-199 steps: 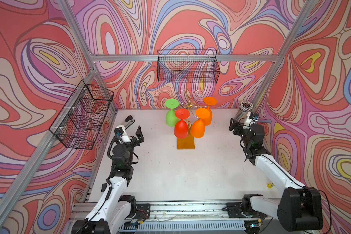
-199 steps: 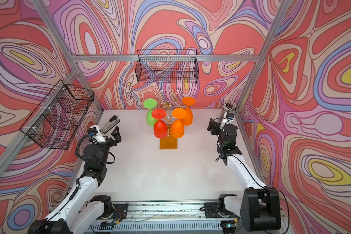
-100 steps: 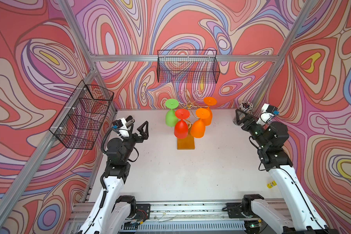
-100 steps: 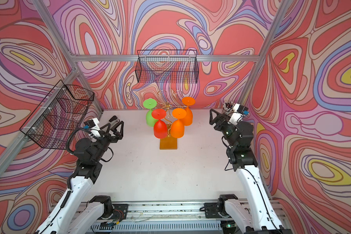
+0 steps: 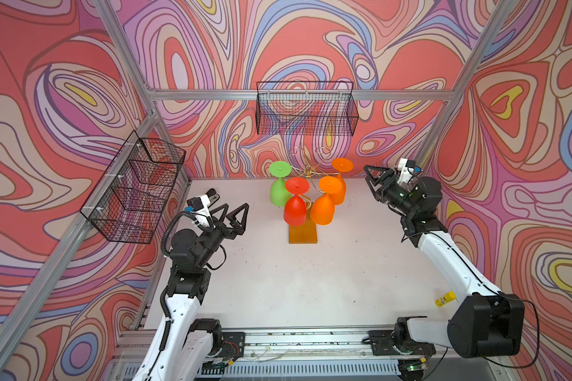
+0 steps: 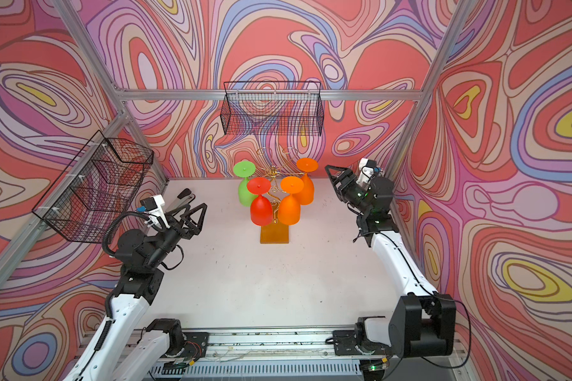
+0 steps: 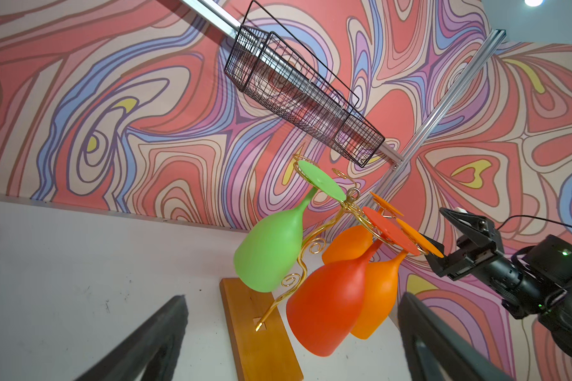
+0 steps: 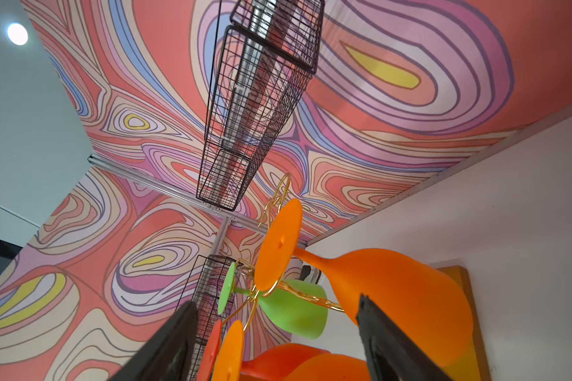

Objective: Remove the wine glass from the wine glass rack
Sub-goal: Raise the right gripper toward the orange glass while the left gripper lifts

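The right gripper [image 5: 369, 176] hangs in the air to the right of the wine glass rack [image 5: 303, 233]. Its jaws are parted and empty, and it points at the rear orange glass [image 5: 340, 193] without touching it. The left gripper [image 5: 236, 207] is spread wide with nothing in it. It sits well apart from the rack on its left side and is aimed toward it. All four wine glasses hang upside down from the rack's gold wire arms: a green glass [image 5: 279, 196] at its back left, and a red glass [image 5: 294, 212] and a front orange glass [image 5: 323, 211] over its wooden base. A black wire basket [image 5: 306, 110] is mounted on the wall behind and above the rack.
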Robot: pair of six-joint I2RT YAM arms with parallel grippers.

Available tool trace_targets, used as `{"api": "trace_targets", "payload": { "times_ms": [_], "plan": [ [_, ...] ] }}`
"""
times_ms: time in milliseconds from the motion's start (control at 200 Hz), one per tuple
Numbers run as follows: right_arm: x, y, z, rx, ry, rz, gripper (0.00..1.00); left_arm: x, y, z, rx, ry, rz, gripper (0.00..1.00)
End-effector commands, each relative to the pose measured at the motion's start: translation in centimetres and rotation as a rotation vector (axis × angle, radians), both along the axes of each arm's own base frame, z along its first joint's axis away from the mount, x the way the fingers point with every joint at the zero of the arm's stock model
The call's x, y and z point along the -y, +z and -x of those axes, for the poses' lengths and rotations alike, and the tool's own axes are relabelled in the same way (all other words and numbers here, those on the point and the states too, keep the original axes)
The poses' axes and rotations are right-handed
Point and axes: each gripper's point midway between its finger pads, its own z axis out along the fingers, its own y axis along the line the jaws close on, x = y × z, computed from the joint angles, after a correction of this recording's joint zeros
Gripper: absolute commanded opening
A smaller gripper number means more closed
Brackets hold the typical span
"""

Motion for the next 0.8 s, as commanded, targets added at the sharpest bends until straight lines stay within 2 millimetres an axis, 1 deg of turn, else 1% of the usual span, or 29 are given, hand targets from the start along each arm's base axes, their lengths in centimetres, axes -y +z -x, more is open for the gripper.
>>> {"api": "trace_targets", "payload": {
  "times_ms": [0,40,105,140,260,376,476,796],
  "plan": [
    [-0.9,3.1,0.1,0.070,0.061,-0.041,0.76,1.2,0.0,0.7,-0.012,-0.072,0.021,0.98],
    [-1.0,2.9,-0.3,0.066,0.063,-0.045,0.75,1.2,0.0,0.8,-0.010,-0.075,0.019,0.98],
    [-1.1,2.7,-0.8,0.064,0.063,-0.056,0.69,1.2,-0.1,0.9,-0.008,-0.071,0.015,0.98],
    [-1.3,2.7,-1.1,0.066,0.068,-0.059,0.67,1.2,-0.2,0.9,-0.010,-0.066,0.011,0.98],
    [-2.0,2.4,-1.9,0.050,0.081,-0.043,0.66,1.1,-0.5,0.6,-0.025,-0.060,0.007,0.98],
    [-2.8,1.3,-2.5,0.024,0.083,-0.026,0.65,1.2,-0.6,0.5,-0.031,-0.064,-0.005,0.99],
    [-3.3,0.7,-3.1,0.011,0.096,-0.029,0.62,1.0,-0.4,0.5,-0.029,-0.049,-0.023,0.99],
    [-3.3,0.0,-4.1,0.000,0.088,-0.042,0.55,0.9,-0.6,0.5,-0.034,-0.045,-0.033,0.99]
  ]
}}
